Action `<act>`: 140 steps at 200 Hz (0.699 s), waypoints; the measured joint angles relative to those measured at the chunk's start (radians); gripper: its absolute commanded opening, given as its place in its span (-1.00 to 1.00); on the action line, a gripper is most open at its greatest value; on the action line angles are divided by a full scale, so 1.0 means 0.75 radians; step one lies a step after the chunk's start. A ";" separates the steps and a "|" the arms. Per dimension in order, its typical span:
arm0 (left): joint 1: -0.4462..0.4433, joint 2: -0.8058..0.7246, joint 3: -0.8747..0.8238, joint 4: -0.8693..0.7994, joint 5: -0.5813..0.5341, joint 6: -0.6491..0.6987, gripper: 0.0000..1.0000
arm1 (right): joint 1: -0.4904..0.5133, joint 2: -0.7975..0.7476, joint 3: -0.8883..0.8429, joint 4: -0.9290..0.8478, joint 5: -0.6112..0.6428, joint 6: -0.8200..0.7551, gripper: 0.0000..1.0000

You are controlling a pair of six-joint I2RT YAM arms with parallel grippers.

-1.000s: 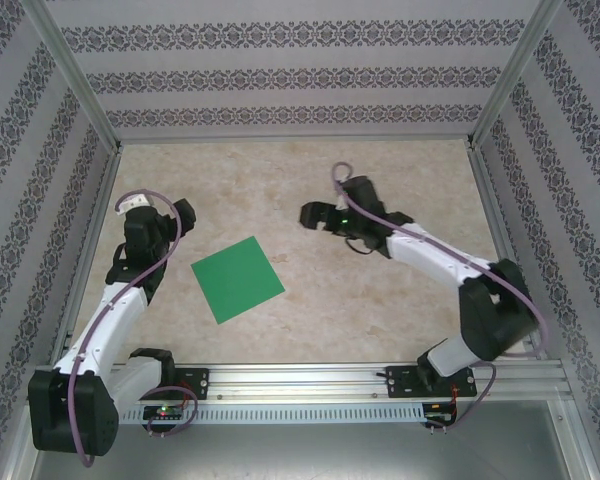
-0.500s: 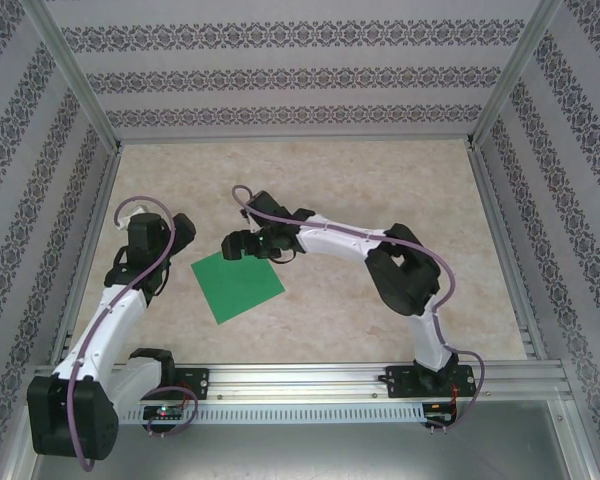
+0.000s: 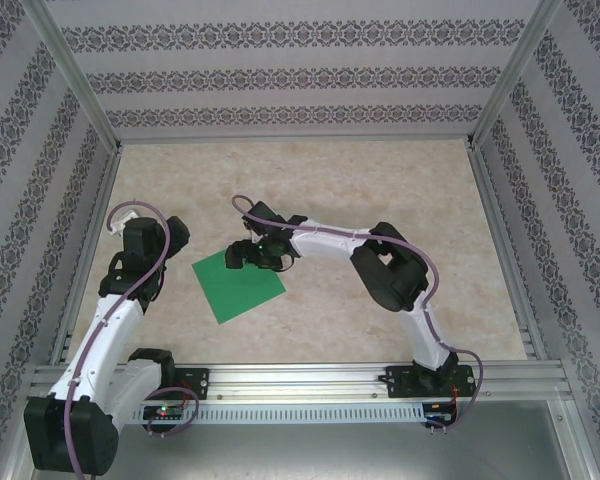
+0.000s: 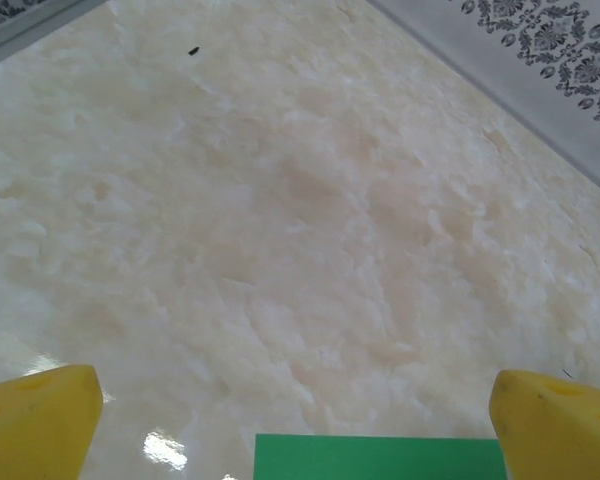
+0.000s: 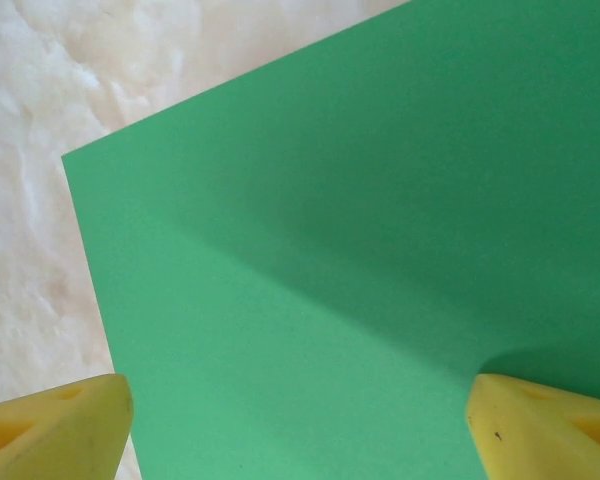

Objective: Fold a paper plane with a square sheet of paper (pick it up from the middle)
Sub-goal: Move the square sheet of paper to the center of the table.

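The square sheet of paper (image 3: 237,281) is bright green and lies flat and unfolded on the marbled table, left of centre. My right gripper (image 3: 242,256) reaches in from the right and hangs low over the sheet's far corner. In the right wrist view its yellow fingers (image 5: 52,425) stand wide apart, and the sheet (image 5: 330,250) spans the gap between them with the gripper's shadow across it. My left gripper (image 3: 158,240) is open just left of the sheet. One green edge (image 4: 380,458) shows at the bottom of its view. The paper plane is out of view.
Patterned walls and metal frame posts (image 3: 90,110) close in the table on three sides. A metal rail (image 3: 310,380) with both arm bases runs along the near edge. Bare tabletop (image 3: 400,190) lies behind and to the right of the sheet.
The right arm has swung left across the table from the middle right and come down over the sheet's far corner, its jaws a little narrower. The left gripper has hardly moved.
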 measured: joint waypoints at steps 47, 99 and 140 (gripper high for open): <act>0.000 0.028 0.009 0.002 0.165 -0.001 1.00 | -0.108 -0.204 -0.297 0.055 0.061 0.014 0.77; -0.035 0.176 0.071 0.012 0.346 -0.002 1.00 | -0.271 -0.456 -0.602 0.022 0.219 0.046 0.78; -0.217 0.287 0.114 0.043 0.415 -0.002 1.00 | -0.292 -0.682 -0.822 0.011 0.317 0.160 0.78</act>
